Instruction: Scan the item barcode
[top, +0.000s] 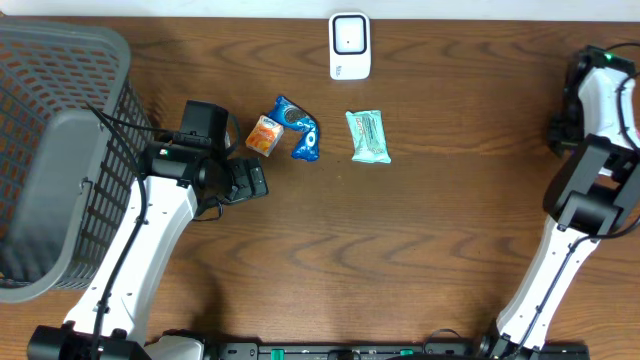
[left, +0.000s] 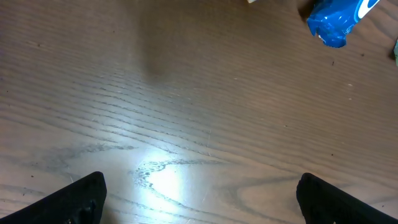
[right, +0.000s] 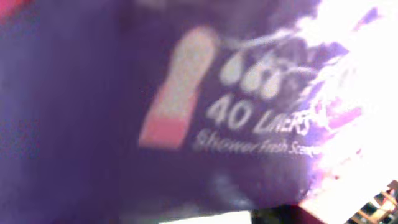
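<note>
Your left gripper (left: 199, 208) hangs over the bare table (left: 186, 112), jaws spread wide with nothing between them. A blue packet (left: 336, 22) lies ahead of those jaws, off to their right. The white scanner (top: 349, 45) sits well beyond them. A blurred purple pack (right: 186, 124) fills the right wrist view. You cannot tell how the right gripper's jaws stand.

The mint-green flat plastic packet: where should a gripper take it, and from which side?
Probably grip the mint-green flat plastic packet at its middle, from straight above, jaws across its short width: it lies flat, and both long edges are free.
</note>
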